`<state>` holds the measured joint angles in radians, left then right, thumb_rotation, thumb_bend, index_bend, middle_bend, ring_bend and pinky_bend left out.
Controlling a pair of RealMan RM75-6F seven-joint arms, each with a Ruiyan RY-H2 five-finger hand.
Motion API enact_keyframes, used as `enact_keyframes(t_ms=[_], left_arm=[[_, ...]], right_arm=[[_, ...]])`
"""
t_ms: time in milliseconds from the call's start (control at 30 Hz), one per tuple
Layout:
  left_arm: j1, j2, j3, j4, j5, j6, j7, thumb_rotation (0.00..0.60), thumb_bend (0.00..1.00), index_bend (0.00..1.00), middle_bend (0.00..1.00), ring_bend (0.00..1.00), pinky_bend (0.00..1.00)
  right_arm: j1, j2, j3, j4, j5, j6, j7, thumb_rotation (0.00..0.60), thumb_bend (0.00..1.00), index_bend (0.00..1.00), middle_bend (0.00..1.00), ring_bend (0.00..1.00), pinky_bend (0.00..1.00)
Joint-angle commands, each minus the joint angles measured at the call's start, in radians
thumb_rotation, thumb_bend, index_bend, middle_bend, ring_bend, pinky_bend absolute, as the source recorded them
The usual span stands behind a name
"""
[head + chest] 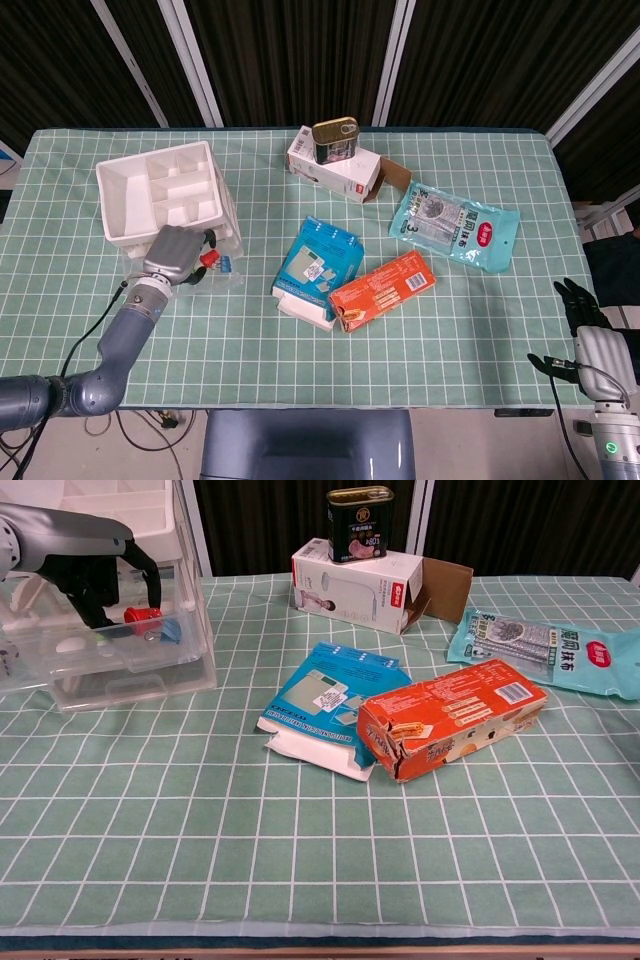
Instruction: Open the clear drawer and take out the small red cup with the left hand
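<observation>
The small red cup lies on its side in the pulled-out clear drawer, next to a small blue item. My left hand reaches down into the drawer from above. Its dark fingers curve over the cup and its thumb hangs just left of it, with a small gap still showing. My right hand hangs off the table's front right corner with its fingers apart and nothing in it.
A white divided tray tops the drawer unit. A blue packet and an orange box lie mid-table. Behind them a tin stands on a white box, and a teal pouch lies at the right.
</observation>
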<state>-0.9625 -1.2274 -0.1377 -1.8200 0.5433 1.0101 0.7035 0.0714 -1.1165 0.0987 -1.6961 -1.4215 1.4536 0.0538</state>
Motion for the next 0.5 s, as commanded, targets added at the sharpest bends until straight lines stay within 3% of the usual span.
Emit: enact_keyframes(t_ms=[33, 500], left_arm=[[-0.001, -0.003, 0.004, 0.001, 0.005, 0.003, -0.004, 0.6, 0.33, 0.38, 1.0, 1.0, 1.0], [0.006, -0.003, 0.013, 0.0, 0.04, 0.022, -0.04, 0.6, 0.34, 0.48, 1.0, 1.0, 1.0]], right_arm=[[0.0, 0.0, 0.0, 0.0, 0.0, 0.0, 0.001, 0.6, 0.12, 0.0, 0.0, 0.0, 0.22], [0.0, 0.0, 0.0, 0.001, -0.001, 0.001, 0.002, 0.6, 0.12, 0.0, 0.0, 0.0, 0.22]])
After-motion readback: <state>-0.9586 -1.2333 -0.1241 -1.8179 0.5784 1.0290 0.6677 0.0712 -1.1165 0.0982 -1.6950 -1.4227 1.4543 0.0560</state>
